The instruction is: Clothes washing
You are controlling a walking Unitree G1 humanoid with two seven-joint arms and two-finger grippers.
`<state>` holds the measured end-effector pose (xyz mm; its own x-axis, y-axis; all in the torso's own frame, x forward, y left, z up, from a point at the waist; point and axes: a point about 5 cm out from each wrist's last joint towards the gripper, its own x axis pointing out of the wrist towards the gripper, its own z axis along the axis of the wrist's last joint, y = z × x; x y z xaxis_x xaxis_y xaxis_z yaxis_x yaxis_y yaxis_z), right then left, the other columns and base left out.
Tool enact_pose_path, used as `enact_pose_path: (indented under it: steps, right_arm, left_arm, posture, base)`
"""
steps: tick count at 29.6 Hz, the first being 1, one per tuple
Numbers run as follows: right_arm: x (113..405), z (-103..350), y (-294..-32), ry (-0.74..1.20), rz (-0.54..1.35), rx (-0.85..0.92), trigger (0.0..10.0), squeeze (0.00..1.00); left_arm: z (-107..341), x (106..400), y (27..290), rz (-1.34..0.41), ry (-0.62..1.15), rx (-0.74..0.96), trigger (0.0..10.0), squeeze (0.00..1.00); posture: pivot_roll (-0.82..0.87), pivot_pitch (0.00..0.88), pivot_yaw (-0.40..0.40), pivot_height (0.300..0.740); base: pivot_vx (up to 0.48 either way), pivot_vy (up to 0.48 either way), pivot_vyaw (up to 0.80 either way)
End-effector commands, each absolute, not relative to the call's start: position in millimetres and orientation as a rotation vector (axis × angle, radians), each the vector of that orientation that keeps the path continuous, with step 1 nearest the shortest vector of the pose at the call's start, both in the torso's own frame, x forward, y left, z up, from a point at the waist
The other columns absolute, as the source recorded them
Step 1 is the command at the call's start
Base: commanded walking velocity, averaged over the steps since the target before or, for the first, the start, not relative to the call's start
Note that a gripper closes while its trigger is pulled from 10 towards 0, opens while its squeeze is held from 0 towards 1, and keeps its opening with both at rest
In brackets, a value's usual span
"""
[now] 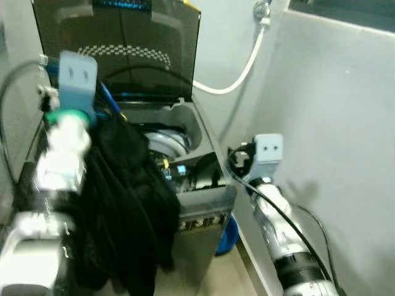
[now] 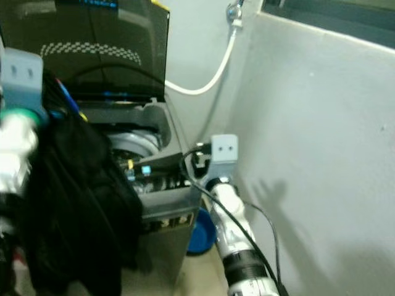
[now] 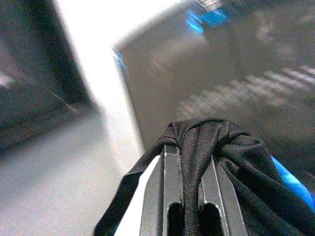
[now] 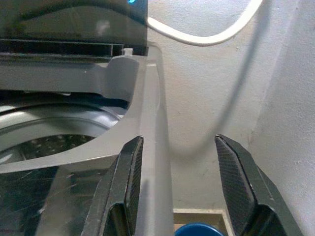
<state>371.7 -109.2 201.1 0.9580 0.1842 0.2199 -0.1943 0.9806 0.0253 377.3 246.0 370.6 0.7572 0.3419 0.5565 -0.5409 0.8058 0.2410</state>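
We see a grey top-loading washing machine (image 1: 197, 197) standing in a narrow corner, its dark tinted lid (image 1: 117, 49) raised upright and the shiny steel drum (image 1: 163, 143) visible through the open top. Our left gripper (image 3: 191, 167) is raised in front of the lid, to the left of the drum opening, and its two black fingers are pinched narrowly on a fold of a black fabric garment (image 1: 126, 203); the cloth bunches over the fingertips in the left wrist view. The rest of the garment hangs down in a long dark drape along the left arm and across the machine's front left side, covering part of the control panel, so most of it is outside the drum rather than in it. Our right gripper (image 4: 179, 177) sits low at the machine's right front corner, its fingers spread wide and holding nothing; one finger lies over the grey top rim, the other over the gap beside the wall. A white hose (image 1: 237, 77) loops from a tap (image 1: 262, 11) high on the pale wall down behind the lid. The grey plastered wall (image 1: 333, 123) stands close along the right side, and a round blue plastic basin (image 1: 227, 237) lies on the floor between it and the machine.
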Motion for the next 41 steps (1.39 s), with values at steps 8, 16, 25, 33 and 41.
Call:
enact_pose_path:
  steps: [8,16,25,33,41]
  right_arm:
    - [369.0,198.1,-117.1,-0.219,0.145,0.050,10.0,0.00]
    - [365.6,195.1,-118.8,-0.214,0.139,0.047,10.0,0.00]
    - [365.4,193.5,-118.4,-0.194,0.161,0.052,10.0,0.00]
    - [356.7,191.5,-100.5,-0.179,0.353,0.065,10.0,0.00]
    - [352.3,192.1,-94.2,-0.180,0.414,0.068,10.0,0.00]
  left_arm:
    - [426.8,386.5,211.7,0.579,-0.695,0.770,10.0,0.00]
    - [361.8,418.9,161.6,0.143,-0.437,0.701,10.0,0.00]
    - [319.0,428.4,166.9,-0.040,-0.134,0.690,10.0,0.00]
    - [293.6,428.2,178.9,-0.136,0.045,0.749,10.0,1.00]
    - [291.9,426.3,174.7,-0.294,0.107,0.602,10.0,1.00]
  posture:
    - [0.02,0.047,-0.049,0.740]
    - [0.00,0.060,-0.029,0.740]
    - [0.01,0.064,-0.029,0.740]
    - [0.01,0.056,-0.035,0.740]
    - [0.00,0.048,-0.030,0.740]
  base:
    - [0.000,0.000,0.00]
    - [0.000,0.000,0.00]
    - [0.000,0.000,0.00]
    - [0.000,0.000,0.00]
    - [0.000,0.000,0.00]
